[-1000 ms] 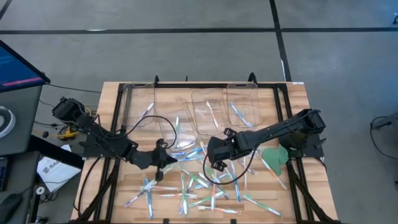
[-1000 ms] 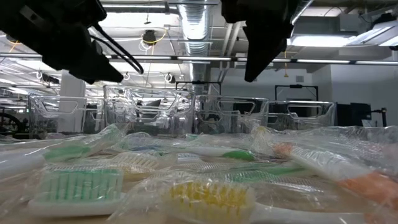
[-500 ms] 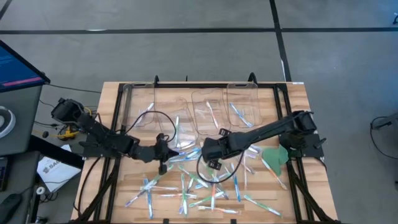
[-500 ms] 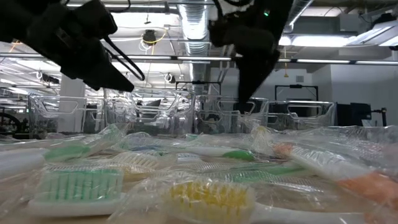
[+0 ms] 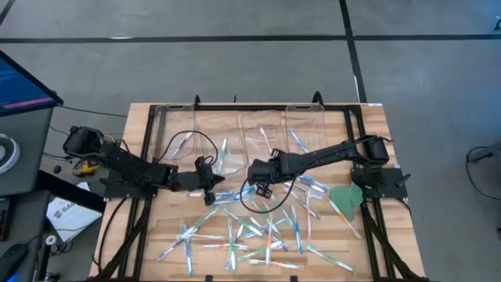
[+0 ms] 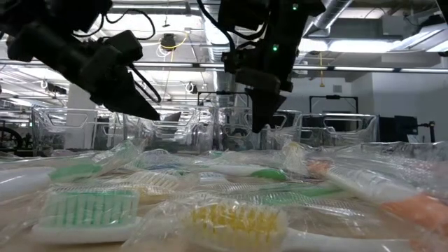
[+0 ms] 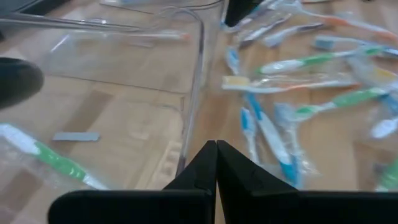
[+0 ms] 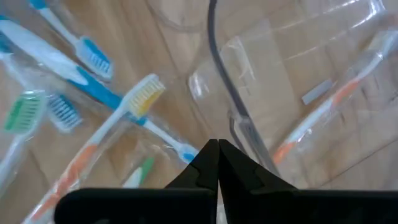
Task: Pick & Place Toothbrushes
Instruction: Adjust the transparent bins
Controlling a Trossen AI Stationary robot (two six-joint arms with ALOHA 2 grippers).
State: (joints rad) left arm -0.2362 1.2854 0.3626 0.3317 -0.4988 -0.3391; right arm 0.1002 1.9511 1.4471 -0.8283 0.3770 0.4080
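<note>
The toothbrushes (image 5: pixel 250 231) are spread over the tabletop (image 5: pixel 376 125), a few already in the bins (image 5: pixel 262 137). Both claws have been swung inward — left claw (image 5: pixel 210 194) and right claw (image 5: pixel 261 186) now pinched tight, empty, at the bin edge. Room between them is cramped; a fresh pick looks due.

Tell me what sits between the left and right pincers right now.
In the high view, a few wrapped toothbrushes lie on the wooden table between the left pincer and right pincer.
</note>
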